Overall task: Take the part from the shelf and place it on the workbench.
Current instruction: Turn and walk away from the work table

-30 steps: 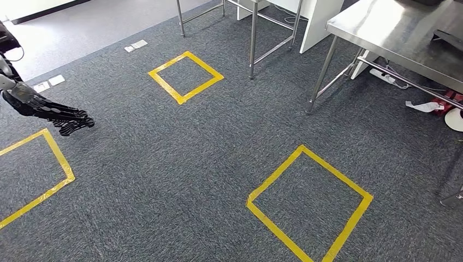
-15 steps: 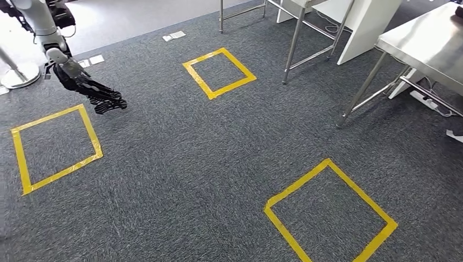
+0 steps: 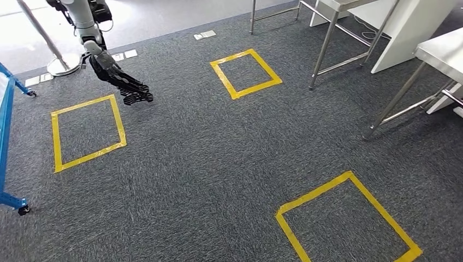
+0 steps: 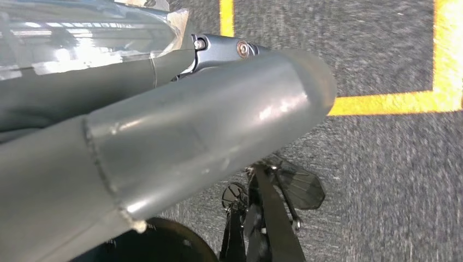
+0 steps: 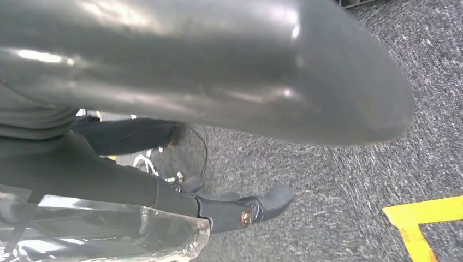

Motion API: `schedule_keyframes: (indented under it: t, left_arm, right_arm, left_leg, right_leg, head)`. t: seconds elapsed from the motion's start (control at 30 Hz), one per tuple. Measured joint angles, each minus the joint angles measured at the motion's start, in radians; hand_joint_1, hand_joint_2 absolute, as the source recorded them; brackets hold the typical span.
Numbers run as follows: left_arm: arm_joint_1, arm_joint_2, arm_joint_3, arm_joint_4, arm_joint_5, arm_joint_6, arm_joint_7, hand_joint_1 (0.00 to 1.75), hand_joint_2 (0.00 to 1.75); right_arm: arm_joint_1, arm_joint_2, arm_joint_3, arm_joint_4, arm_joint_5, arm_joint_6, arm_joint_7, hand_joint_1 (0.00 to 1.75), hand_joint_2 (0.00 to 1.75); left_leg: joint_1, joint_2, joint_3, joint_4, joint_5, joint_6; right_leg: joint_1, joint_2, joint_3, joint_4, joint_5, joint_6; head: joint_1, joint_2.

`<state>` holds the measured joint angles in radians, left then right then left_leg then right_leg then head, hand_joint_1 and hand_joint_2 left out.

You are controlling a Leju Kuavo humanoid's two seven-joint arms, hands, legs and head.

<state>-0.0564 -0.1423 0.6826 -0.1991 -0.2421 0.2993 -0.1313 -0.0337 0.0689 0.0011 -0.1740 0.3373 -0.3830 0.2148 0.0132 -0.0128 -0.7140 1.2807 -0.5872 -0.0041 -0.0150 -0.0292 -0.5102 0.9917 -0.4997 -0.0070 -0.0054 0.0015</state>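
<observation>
Left hand (image 3: 126, 85) empty, fingers apart, over carpet (image 3: 207, 158) nr yellow tape square (image 3: 87, 132); right hand (image 5: 218, 71) state unclear.

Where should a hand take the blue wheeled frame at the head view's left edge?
Probably its long blue rail, slim enough to wrap fingers round, approached from the open carpet side by the yellow tape square. The castor suggests it rolls. Most of the frame is out of view, so a better hold may exist.
</observation>
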Motion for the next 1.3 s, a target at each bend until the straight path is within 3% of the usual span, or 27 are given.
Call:
schedule_keyframes:
  t: [0.03, 0.07, 0.13, 0.2, 0.23, 0.3, 0.37, 0.47, 0.53, 0.57, 0.6, 0.67, 0.73, 0.8, 0.87, 0.93, 1.0, 1.03, 1.07, 1.13, 1.2, 1.27, 1.3]
  left_arm:
    - [0.001, 0.000, 0.000, 0.000, 0.000, 0.000, 0.001, 0.00, 0.00]
    - [0.002, 0.000, 0.000, 0.000, -0.001, -0.001, 0.002, 0.00, 0.00]
    - [0.002, 0.001, 0.000, 0.000, -0.002, -0.002, 0.004, 0.00, 0.00]
    - [-0.001, 0.001, -0.001, 0.000, -0.004, -0.003, 0.005, 0.00, 0.00]
    - [-0.003, 0.001, -0.002, 0.000, -0.005, -0.004, 0.005, 0.00, 0.00]
    - [-0.003, 0.001, -0.003, 0.000, -0.006, -0.004, 0.006, 0.00, 0.00]
    - [-0.001, 0.000, -0.006, 0.000, -0.006, -0.004, 0.008, 0.00, 0.00]
    - [-0.005, 0.001, -0.008, 0.000, -0.008, -0.004, 0.008, 0.00, 0.00]
    - [-0.005, 0.001, -0.009, 0.000, -0.009, -0.005, 0.009, 0.00, 0.00]
    - [-0.004, 0.001, -0.009, 0.000, -0.009, -0.005, 0.010, 0.00, 0.00]
    - [-0.003, 0.000, -0.009, 0.000, -0.009, -0.004, 0.010, 0.00, 0.00]
    - [-0.002, -0.001, -0.010, 0.000, -0.010, -0.004, 0.011, 0.00, 0.00]
    - [-0.002, -0.001, -0.011, 0.000, -0.011, -0.003, 0.012, 0.00, 0.00]
    - [0.000, -0.001, -0.011, 0.000, -0.012, -0.002, 0.013, 0.00, 0.00]
    - [0.003, -0.001, -0.012, 0.000, -0.012, 0.000, 0.014, 0.00, 0.00]
    - [0.002, -0.001, -0.013, 0.000, -0.012, 0.001, 0.014, 0.00, 0.00]
    - [0.001, -0.002, -0.014, 0.000, -0.012, 0.001, 0.014, 0.00, 0.00]
    - [0.002, -0.002, -0.014, 0.001, -0.012, 0.001, 0.014, 0.00, 0.00]
    - [0.003, -0.002, -0.014, 0.001, -0.012, 0.001, 0.014, 0.00, 0.00]
    - [0.004, -0.002, -0.014, 0.001, -0.012, 0.001, 0.014, 0.00, 0.00]
    - [0.001, -0.002, -0.014, 0.001, -0.012, 0.001, 0.014, 0.00, 0.00]
    - [-0.001, -0.002, -0.014, 0.001, -0.012, 0.001, 0.014, 0.00, 0.00]
    - [-0.001, -0.002, -0.014, 0.001, -0.012, 0.001, 0.014, 0.00, 0.00]
  right_arm:
    - [0.000, 0.000, 0.000, 0.000, -0.001, 0.000, 0.002, 0.00, 0.00]
    - [0.000, 0.000, 0.000, 0.000, -0.002, 0.000, 0.002, 0.00, 0.00]
    - [-0.002, 0.001, 0.000, 0.000, -0.007, 0.000, 0.002, 0.00, 0.00]
    - [-0.002, 0.002, 0.000, 0.000, -0.010, 0.000, 0.002, 0.00, 0.00]
    - [-0.003, 0.002, 0.000, 0.000, -0.010, -0.001, 0.003, 0.00, 0.00]
    - [-0.005, 0.003, 0.000, 0.000, -0.004, -0.002, 0.003, 0.00, 0.00]
    - [-0.008, 0.004, 0.000, 0.000, 0.000, -0.004, 0.003, 0.00, 0.00]
    - [-0.004, 0.005, 0.000, 0.000, 0.001, -0.005, 0.004, 0.00, 0.00]
    - [0.000, 0.005, 0.000, 0.000, 0.002, -0.005, 0.006, 0.00, 0.00]
    - [0.001, 0.005, 0.000, 0.000, 0.004, -0.005, 0.007, 0.00, 0.00]
    - [0.001, 0.004, 0.000, 0.000, 0.006, -0.005, 0.007, 0.00, 0.00]
    - [0.001, 0.004, 0.000, 0.001, 0.010, -0.005, 0.007, 0.00, 0.00]
    - [0.000, 0.004, 0.000, 0.001, 0.013, -0.005, 0.007, 0.00, 0.00]
    - [-0.003, 0.004, 0.000, 0.001, 0.017, -0.005, 0.007, 0.00, 0.00]
    - [-0.006, 0.003, 0.000, 0.001, 0.019, -0.005, 0.007, 0.00, 0.00]
    - [-0.004, 0.003, 0.000, 0.001, 0.021, -0.005, 0.008, 0.00, 0.00]
    - [0.000, 0.003, 0.000, 0.001, 0.021, -0.004, 0.008, 0.00, 0.00]
    - [0.001, 0.002, 0.000, 0.001, 0.021, -0.004, 0.008, 0.00, 0.00]
    - [0.001, 0.002, 0.000, 0.001, 0.021, -0.003, 0.008, 0.00, 0.00]
    - [-0.001, 0.001, 0.000, 0.001, 0.021, -0.002, 0.008, 0.00, 0.00]
    - [-0.002, 0.001, 0.001, 0.001, 0.023, 0.001, 0.008, 0.00, 0.00]
    - [-0.004, 0.000, 0.002, 0.001, 0.025, 0.004, 0.009, 0.00, 0.00]
    - [-0.005, 0.000, 0.002, 0.001, 0.026, 0.005, 0.009, 0.00, 0.00]
  left_leg:
    - [0.001, 0.004, -0.012, 0.025, -0.001, -0.002]
    - [0.003, 0.009, -0.003, 0.008, 0.017, -0.002]
    - [0.005, 0.037, 0.069, -0.124, 0.080, -0.001]
    - [0.002, 0.064, 0.129, -0.237, 0.117, 0.005]
    - [-0.001, 0.069, 0.140, -0.259, 0.119, 0.010]
    - [-0.007, 0.050, 0.139, -0.266, 0.122, 0.023]
    - [-0.007, 0.033, 0.140, -0.275, 0.131, 0.040]
    - [-0.005, 0.003, 0.136, -0.281, 0.140, 0.054]
    - [-0.006, -0.021, 0.133, -0.280, 0.141, 0.055]
    - [-0.006, -0.034, 0.133, -0.280, 0.142, 0.055]
    - [-0.006, -0.046, 0.134, -0.279, 0.142, 0.053]
    - [-0.006, -0.069, 0.134, -0.276, 0.143, 0.046]
    - [-0.008, -0.086, 0.132, -0.274, 0.143, 0.035]
    - [-0.008, -0.098, 0.129, -0.276, 0.146, 0.023]
    - [-0.006, -0.078, 0.117, -0.256, 0.132, 0.016]
    - [-0.006, -0.030, 0.074, -0.162, 0.074, 0.011]
    - [-0.004, -0.002, 0.011, -0.026, 0.009, 0.006]
    - [-0.002, 0.003, -0.008, 0.015, -0.002, 0.004]
    - [-0.002, 0.006, -0.009, 0.019, 0.006, 0.004]
    - [-0.002, 0.024, 0.047, -0.083, 0.063, 0.007]
    - [-0.005, 0.063, 0.118, -0.215, 0.107, 0.014]
    - [-0.012, 0.076, 0.140, -0.261, 0.115, 0.022]
    - [-0.015, 0.064, 0.139, -0.263, 0.118, 0.027]
  right_leg:
    - [0.002, -0.012, 0.000, 0.000, -0.001, -0.001]
    - [0.002, -0.023, 0.001, 0.000, -0.002, -0.002]
    - [0.003, -0.041, 0.006, 0.000, -0.005, -0.001]
    - [0.010, -0.057, 0.006, 0.002, -0.012, 0.007]
    - [0.014, -0.064, 0.006, 0.002, -0.014, 0.012]
    - [0.016, -0.077, 0.012, 0.000, -0.016, 0.023]
    - [0.012, -0.051, 0.006, 0.024, -0.033, 0.031]
    - [0.004, 0.016, -0.074, 0.195, -0.118, 0.026]
    - [0.002, 0.024, -0.119, 0.286, -0.145, 0.033]
    - [0.001, 0.026, -0.115, 0.276, -0.133, 0.041]
    - [-0.001, 0.029, -0.092, 0.226, -0.107, 0.051]
    - [-0.006, 0.054, -0.028, 0.080, -0.045, 0.064]
    - [-0.003, 0.073, 0.001, 0.008, -0.018, 0.056]
    - [0.001, 0.063, 0.002, 0.007, -0.015, 0.038]
    - [-0.004, 0.047, 0.006, 0.004, -0.008, 0.020]
    - [-0.005, 0.026, 0.007, 0.002, -0.004, 0.005]
    - [0.002, 0.002, 0.005, 0.002, -0.006, -0.002]
    - [0.004, -0.010, 0.005, 0.002, -0.006, -0.003]
    - [0.006, -0.021, 0.005, 0.002, -0.007, -0.004]
    - [0.007, -0.042, 0.008, 0.002, -0.010, -0.004]
    - [0.013, -0.058, 0.011, 0.003, -0.015, 0.000]
    - [0.020, -0.073, 0.013, 0.003, -0.019, 0.008]
    - [0.021, -0.081, 0.015, 0.002, -0.020, 0.013]
  head:
    - [0.000, 0.000]
    - [0.000, 0.000]
    - [-0.001, 0.000]
    - [0.000, 0.000]
    - [0.001, 0.000]
    - [0.004, 0.000]
    - [0.005, 0.000]
    - [0.011, 0.000]
    - [0.013, 0.000]
    - [0.013, 0.000]
    - [0.013, 0.000]
    - [0.015, 0.000]
    - [0.015, 0.000]
    - [0.013, 0.000]
    - [0.011, 0.000]
    - [0.005, 0.000]
    - [0.001, 0.000]
    - [0.001, 0.000]
    - [0.001, 0.000]
    - [0.000, 0.000]
    - [0.000, 0.000]
    - [0.003, 0.000]
    - [0.004, 0.000]
